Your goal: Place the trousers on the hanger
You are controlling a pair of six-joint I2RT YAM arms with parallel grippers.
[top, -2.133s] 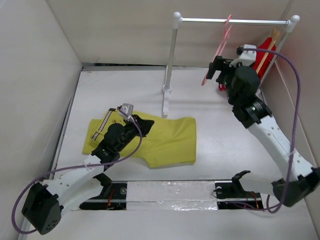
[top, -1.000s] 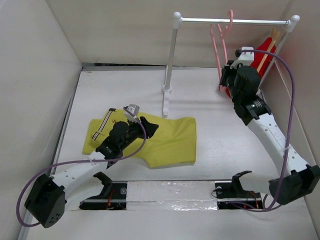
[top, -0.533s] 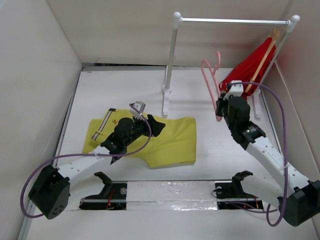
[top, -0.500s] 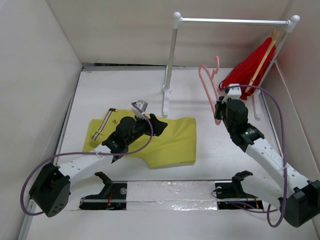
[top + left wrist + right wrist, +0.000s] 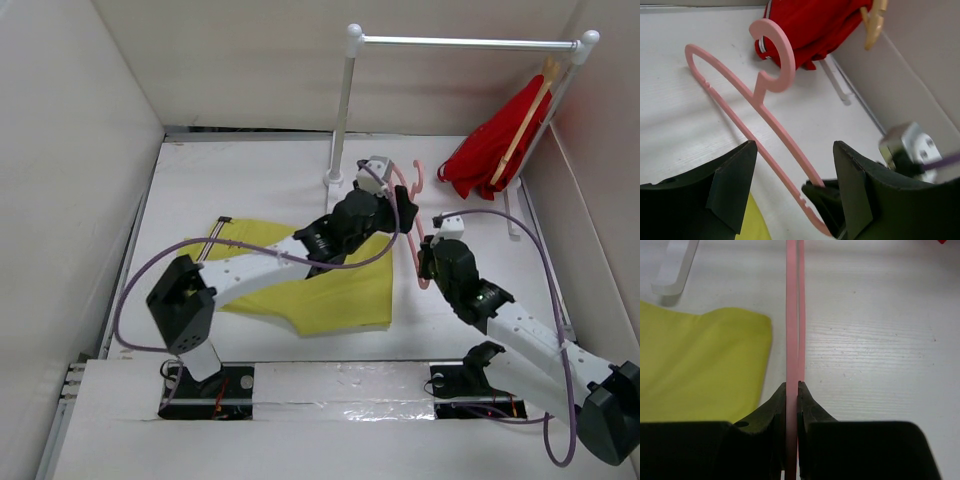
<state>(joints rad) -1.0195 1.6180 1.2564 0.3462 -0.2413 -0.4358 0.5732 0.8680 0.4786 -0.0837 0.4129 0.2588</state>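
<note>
Hanger pickup: right gripper (image 5: 792, 385) clamps hanger (image 5: 792, 315); left gripper (image 5: 792, 147) spread, facing it. Next, likely: thread trousers (image 5: 340, 290), lying left.

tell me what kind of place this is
Probably a robot test cell for clothes handling: white walls box in the table, a left arm and right arm sit at its near edge, a clothes rail stands on it.

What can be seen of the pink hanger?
The hanger looks like thin, smooth pink plastic, with a curved hook and small notches on its arms. Nothing hangs on it. The right gripper is shut on it near one end, holding it low over the table, beside the trousers. The open left gripper faces it without touching.
</note>
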